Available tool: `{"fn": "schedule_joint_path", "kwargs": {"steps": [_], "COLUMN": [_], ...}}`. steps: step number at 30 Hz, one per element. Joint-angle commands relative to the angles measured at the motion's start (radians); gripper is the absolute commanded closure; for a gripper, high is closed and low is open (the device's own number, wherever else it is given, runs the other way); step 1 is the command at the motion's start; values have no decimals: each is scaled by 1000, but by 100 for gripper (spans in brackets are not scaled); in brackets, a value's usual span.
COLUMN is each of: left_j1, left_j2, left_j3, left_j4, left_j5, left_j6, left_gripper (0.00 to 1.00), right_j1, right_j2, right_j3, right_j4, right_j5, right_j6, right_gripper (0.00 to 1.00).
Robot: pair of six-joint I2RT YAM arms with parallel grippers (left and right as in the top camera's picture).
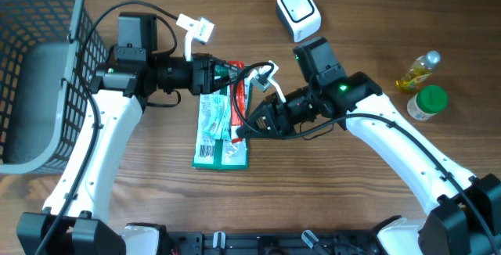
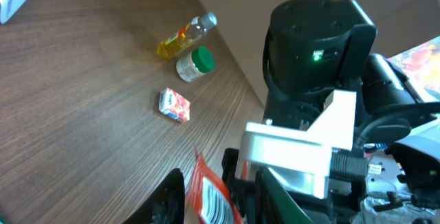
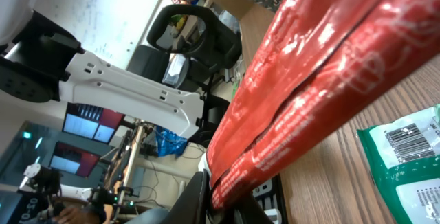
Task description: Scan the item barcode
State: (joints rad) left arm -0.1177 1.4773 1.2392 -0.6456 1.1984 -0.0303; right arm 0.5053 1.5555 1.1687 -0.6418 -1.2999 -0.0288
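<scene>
Two grippers meet on one red packet [image 1: 240, 102]. The right gripper [image 1: 244, 127] is clamped on one end, and the left gripper [image 1: 232, 73] has its jaws slightly apart around the other end. The white scanner [image 1: 298, 12] sits beyond both, well apart.

A glossy red packet [image 1: 241, 98] is held edge-up above the table, well apart from the white scanner [image 1: 298, 11].

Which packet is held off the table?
The red packet, pinched by the right gripper; the green packets lie flat on the table.
</scene>
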Motion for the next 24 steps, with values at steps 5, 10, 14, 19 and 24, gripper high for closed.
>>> {"fn": "schedule_joint_path", "kwargs": {"steps": [5, 10, 14, 19, 24], "left_j1": [-4, -4, -4, -4, 16], "left_j2": [-21, -21, -21, -21, -21], "left_j3": [18, 18, 18, 18, 18], "left_j4": [16, -2, -2, -10, -10], "left_j5": [12, 11, 11, -3, -97], "left_j6": [-60, -60, -60, -93, -237], "left_gripper": [85, 93, 96, 96, 96], "right_j1": [14, 14, 14, 13, 11], "right_j2": [-16, -16, -16, -16, -16], "right_j3": [2, 2, 2, 2, 2], "right_j4": [2, 3, 5, 6, 22], "right_j5": [-2, 1, 19, 76, 114], "right_j6": [-23, -23, -22, -20, -19], "right_gripper": [89, 89, 88, 84, 75]}}
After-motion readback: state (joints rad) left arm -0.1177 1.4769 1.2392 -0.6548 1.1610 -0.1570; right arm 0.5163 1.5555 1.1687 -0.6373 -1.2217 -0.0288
